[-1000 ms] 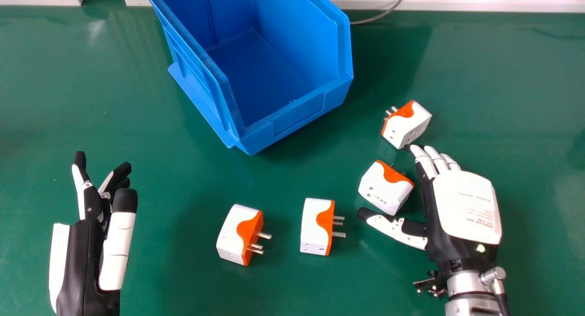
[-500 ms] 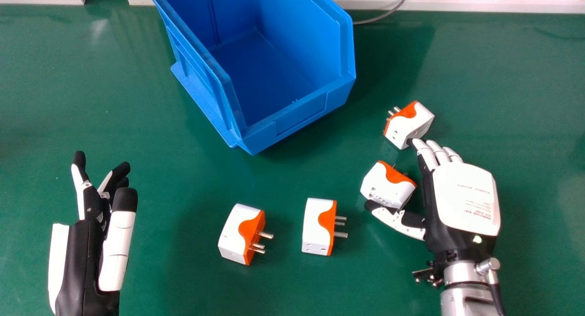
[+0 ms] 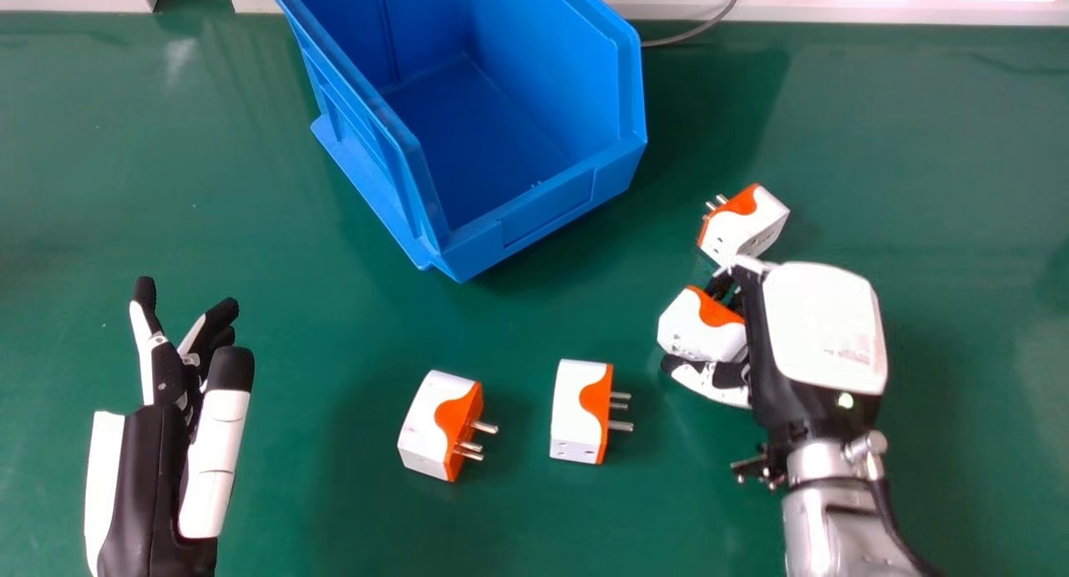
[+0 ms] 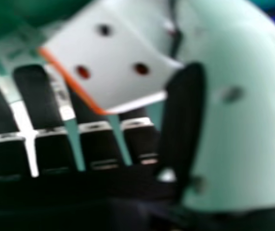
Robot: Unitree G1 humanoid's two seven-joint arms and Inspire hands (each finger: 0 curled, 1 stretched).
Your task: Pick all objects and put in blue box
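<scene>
On the right of the bench (image 3: 250,193), your right hand (image 3: 823,326) has shifted inward and curled its fingers round the near-right adapter (image 3: 697,326); half a second ago those fingers were extended beyond it. The thumb lies along its near side, and the right hand view shows the adapter caught between thumb and fingers. You now seem to have a first grasp, though you cannot tell from here whether the adapter has left the bench. A lift that shows it coming up squarely would confirm the hold before you carry it over to the blue box (image 3: 547,210).

Count four adapters: this one, the far adapter (image 3: 756,218) just beyond your fingers, the middle adapter (image 3: 576,410), and the left adapter (image 3: 434,422). All four are outside the one box, so none of the placing is done. Watch the far adapter, since it sits close enough to be nudged as you raise the hand. Of your two hands, the left hand (image 3: 213,452) is idle at the view's left, its fingers relaxed and holding nothing.
</scene>
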